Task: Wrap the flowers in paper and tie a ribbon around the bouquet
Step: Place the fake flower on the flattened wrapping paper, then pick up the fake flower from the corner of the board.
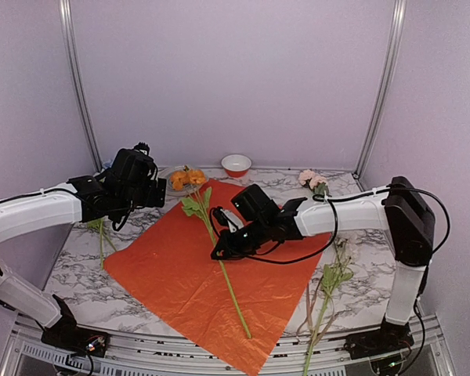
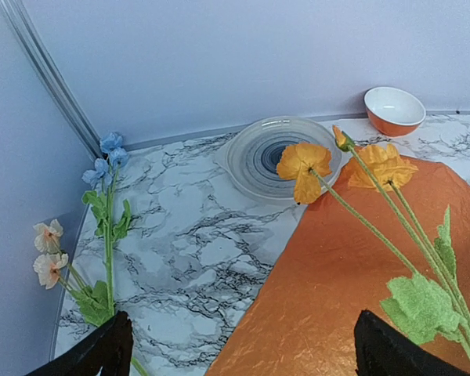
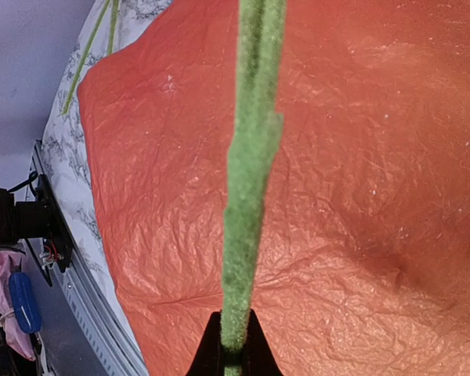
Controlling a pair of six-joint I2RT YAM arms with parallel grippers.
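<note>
The paper point(image 1: 189, 274) lies flat on the table, orange face up. An orange-headed flower stem point(image 1: 219, 258) runs across it, its heads point(image 1: 186, 178) at the far corner. My right gripper point(image 1: 219, 252) is shut on that green stalk point(image 3: 251, 180) low over the paper point(image 3: 360, 196), and its tips point(image 3: 235, 356) pinch the stalk. My left gripper point(image 1: 155, 193) hovers open beside the paper's far left edge, its fingers point(image 2: 110, 348) wide apart with nothing between them. Blue point(image 2: 106, 157) and pale pink flowers point(image 2: 47, 251) lie at the left wall. The ribbon and the bouquet are out of view.
A clear glass plate point(image 2: 254, 157) and an orange bowl point(image 2: 394, 108) stand by the back wall. A pink flower point(image 1: 313, 180) lies at the back right. More green stems point(image 1: 327, 290) lie near the right arm's base, beside the paper's right edge.
</note>
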